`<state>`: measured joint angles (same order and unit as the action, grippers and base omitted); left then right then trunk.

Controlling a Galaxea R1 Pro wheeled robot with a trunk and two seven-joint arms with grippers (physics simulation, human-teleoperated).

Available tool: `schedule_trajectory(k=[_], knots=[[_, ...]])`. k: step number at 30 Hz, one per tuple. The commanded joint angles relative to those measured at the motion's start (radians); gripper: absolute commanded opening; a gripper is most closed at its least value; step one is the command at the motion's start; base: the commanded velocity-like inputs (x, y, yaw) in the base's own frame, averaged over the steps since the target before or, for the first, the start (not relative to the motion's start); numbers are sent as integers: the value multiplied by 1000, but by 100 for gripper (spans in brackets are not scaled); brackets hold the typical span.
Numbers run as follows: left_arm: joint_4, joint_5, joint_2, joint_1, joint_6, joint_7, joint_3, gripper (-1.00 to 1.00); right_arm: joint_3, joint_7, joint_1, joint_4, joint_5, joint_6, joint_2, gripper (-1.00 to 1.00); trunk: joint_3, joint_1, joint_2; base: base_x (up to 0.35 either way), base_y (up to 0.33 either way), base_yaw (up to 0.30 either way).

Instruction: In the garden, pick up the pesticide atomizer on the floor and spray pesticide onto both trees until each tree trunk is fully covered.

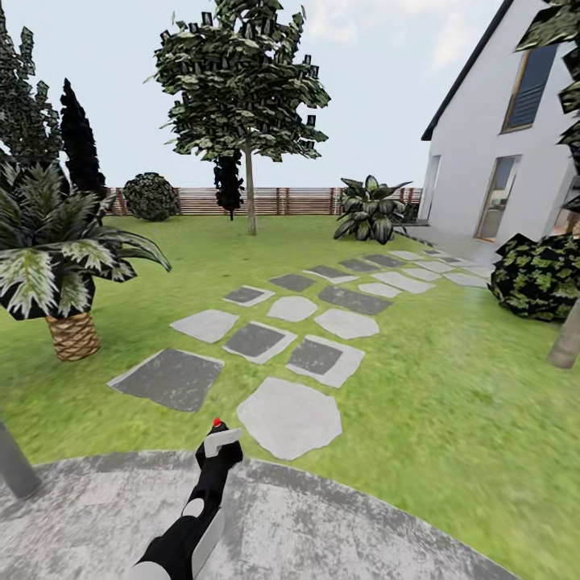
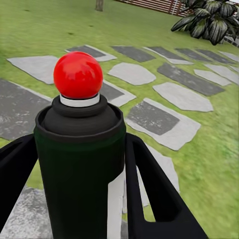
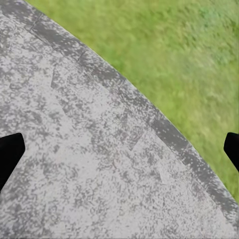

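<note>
My left gripper [image 1: 216, 461] is shut on the pesticide atomizer [image 1: 219, 441], a dark bottle with a black head and a red ball on top, held upright over the edge of the grey paving. In the left wrist view the atomizer [image 2: 79, 144] stands between the two black fingers [image 2: 149, 189], its red ball uppermost. One tree [image 1: 250, 193] rises far ahead on the lawn by the fence, with a thin-looking grey trunk. A second tree trunk [image 1: 567, 338] leans in at the right edge. My right gripper [image 3: 119, 152] is open over the paving's rim, empty.
Stepping stones [image 1: 290, 415] run from the round grey paving [image 1: 338, 524] across the garden lawn toward the white house [image 1: 499, 145]. A short palm [image 1: 68, 266] stands at left, a dark bush [image 1: 538, 275] at right, and a grey post [image 1: 16, 467] at lower left.
</note>
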<state>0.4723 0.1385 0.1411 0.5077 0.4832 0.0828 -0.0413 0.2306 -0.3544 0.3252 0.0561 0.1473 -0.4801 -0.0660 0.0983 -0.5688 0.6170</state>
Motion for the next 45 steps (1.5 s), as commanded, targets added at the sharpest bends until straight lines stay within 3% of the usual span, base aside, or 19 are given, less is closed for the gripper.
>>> schedule_trajectory(k=[1, 45], knots=[[0, 0, 0, 0, 0, 0, 0, -100, 0, 0, 0, 0, 0, 0, 0, 100, 0, 0, 0, 292, 52, 0], [0, 0, 2, 0, 0, 0, -4, -100, 0, 0, 0, 0, 0, 0, 0, 100, 0, 0, 0, 255, 259, 0]])
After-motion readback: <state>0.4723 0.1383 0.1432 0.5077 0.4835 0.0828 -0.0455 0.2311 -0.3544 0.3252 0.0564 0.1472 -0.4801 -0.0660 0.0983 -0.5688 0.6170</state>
